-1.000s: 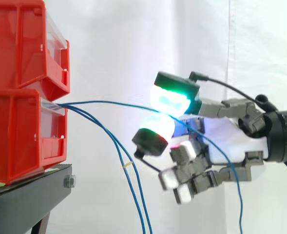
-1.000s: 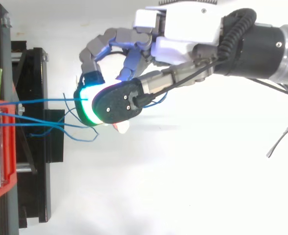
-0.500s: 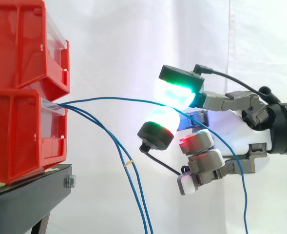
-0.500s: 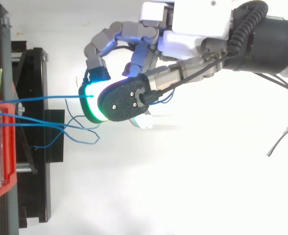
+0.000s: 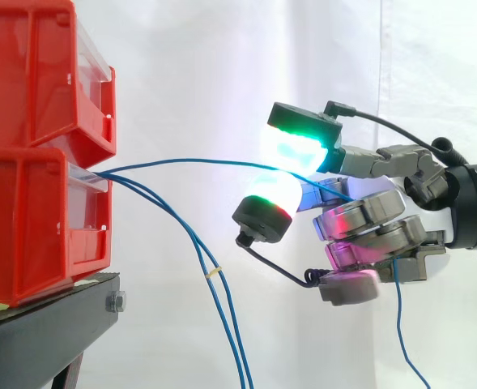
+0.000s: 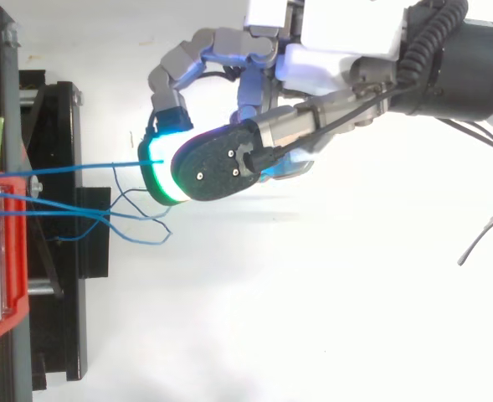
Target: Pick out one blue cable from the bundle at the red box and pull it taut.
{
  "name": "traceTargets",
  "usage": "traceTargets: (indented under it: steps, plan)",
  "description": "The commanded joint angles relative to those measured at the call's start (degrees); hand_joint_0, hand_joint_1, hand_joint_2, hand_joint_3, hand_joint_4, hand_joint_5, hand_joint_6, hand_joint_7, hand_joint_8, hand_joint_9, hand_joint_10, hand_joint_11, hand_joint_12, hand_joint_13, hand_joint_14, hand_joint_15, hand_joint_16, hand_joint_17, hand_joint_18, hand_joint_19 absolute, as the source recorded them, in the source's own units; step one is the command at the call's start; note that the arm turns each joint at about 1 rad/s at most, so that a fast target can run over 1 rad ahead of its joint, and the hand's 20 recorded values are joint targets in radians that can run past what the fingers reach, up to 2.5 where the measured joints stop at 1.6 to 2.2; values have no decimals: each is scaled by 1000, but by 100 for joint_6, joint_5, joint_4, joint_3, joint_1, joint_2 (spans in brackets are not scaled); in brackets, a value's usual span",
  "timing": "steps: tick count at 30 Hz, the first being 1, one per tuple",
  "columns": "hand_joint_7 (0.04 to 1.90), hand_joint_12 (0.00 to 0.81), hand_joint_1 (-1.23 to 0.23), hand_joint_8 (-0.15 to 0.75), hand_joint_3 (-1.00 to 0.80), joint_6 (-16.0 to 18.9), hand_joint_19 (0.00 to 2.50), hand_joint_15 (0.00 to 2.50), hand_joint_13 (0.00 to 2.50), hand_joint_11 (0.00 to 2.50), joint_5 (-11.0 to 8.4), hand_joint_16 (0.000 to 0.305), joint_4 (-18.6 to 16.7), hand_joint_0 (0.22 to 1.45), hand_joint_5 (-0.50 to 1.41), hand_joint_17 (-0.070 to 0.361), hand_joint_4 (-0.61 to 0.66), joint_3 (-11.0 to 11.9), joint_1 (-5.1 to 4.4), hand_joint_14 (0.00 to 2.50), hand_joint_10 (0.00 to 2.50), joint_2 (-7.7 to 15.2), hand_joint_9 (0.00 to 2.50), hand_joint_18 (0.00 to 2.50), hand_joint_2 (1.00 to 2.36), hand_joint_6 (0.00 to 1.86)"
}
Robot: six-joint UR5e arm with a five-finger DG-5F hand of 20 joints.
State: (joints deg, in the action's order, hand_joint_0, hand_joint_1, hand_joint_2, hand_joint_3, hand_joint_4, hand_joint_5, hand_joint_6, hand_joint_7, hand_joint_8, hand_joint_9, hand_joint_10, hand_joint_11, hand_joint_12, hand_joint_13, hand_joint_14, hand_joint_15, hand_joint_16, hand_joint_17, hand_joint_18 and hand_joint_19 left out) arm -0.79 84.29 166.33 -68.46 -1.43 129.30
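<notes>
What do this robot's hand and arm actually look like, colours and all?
The hand has a white palm block and jointed grey metal links. Its fingertips are fat rounded pads with black screwed-on backs, glowing green, white and magenta. It sits on a thick black cylindrical arm.

One blue cable (image 5: 198, 161) arching gently from red box (image 5: 27, 219), remaining bundle (image 5: 212, 273) drooping below

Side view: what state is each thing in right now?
hand: shut, pinching the held cable between its pads.
held cable: runs from the bins to the hand, slightly bowed, not yet taut.
loose cables: hanging slack from the bins.
bins: stacked in two, on the stand.
</notes>
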Motion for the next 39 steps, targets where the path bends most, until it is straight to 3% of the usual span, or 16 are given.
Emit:
traceTargets:
  steps: [1,4,5,8,15,22,30,39]
  plan:
    - [1090,291,-717,229,-336,0,1376,1246,1378,1692,9,38,32,709,-200,86,-89,0,11,1685,365,-1,1574,1271,1015,914]
    - [1080,307,-719,233,-334,0,1644,1203,1319,1652,17,37,67,711,-199,83,-87,0,29,2013,472,-1,1566,1359,1015,914]
    - [1072,321,-720,232,-334,-9,1792,1160,1263,1634,17,37,75,712,-198,82,-86,0,29,2289,580,-1,1556,1393,1015,915]
    - [1073,329,-721,235,-333,-26,1910,1131,1203,1583,17,37,84,714,-197,83,-83,0,38,2500,701,-1,1554,1428,1016,914]
    - [1071,335,-723,231,-330,-53,1958,1154,1160,1456,0,39,84,717,-196,88,-78,0,38,2500,1340,8,1465,1463,1015,913]
    - [1082,328,-724,234,-324,-246,1903,1151,1151,1395,17,38,93,715,-196,86,-74,0,47,2500,1586,-45,1424,1426,1016,914]
    - [1097,314,-738,242,-261,-563,1869,1133,1141,1360,-18,38,497,709,-190,85,-120,0,64,2500,1648,-291,1435,1404,1020,919]
    - [1067,313,-754,234,-310,-554,1822,1181,1172,1445,-88,39,603,695,-188,87,-67,0,38,2481,1464,-282,1461,1346,1017,912]
